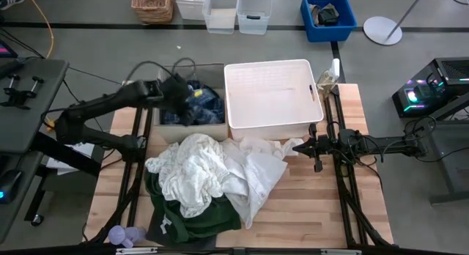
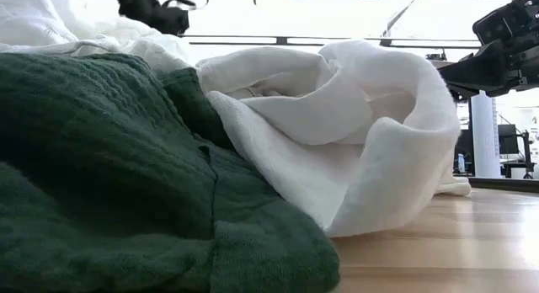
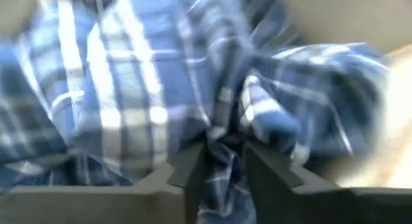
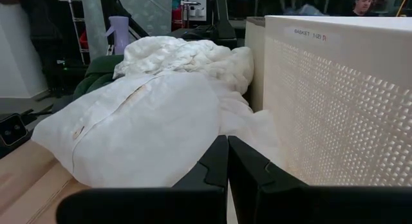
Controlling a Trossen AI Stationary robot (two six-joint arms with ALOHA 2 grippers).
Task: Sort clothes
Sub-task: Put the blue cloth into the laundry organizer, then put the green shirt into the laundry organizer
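High view: the left end effector (image 1: 176, 90) sits over the beige bin (image 1: 167, 129) at upper centre-left, with the plaid shirt (image 1: 201, 105) inside it. The white basket (image 1: 272, 97) beside it holds nothing visible. The right end effector (image 1: 299, 147) waits at centre right, just beside the white shirts (image 1: 220, 171). These lie on the green top (image 1: 192, 211) at lower centre of the table (image 1: 315, 211).

Low view: the green top (image 2: 109, 183) fills the left and the white shirts (image 2: 337, 141) the middle; little else is readable.

Left wrist view: the fingers (image 3: 193, 172) are clamped on a fold of plaid shirt (image 3: 129, 89).
Risk: if the fold stays snagged when the fingers part, lifting away could drag the shirt back over the bin wall.

Right wrist view: the right end effector (image 4: 227, 166) has its fingers together, facing the white shirts (image 4: 148, 121) next to the basket (image 4: 341, 102).
Risk: the heap is tangled, so a grasp may lift two garments and mix the sort.
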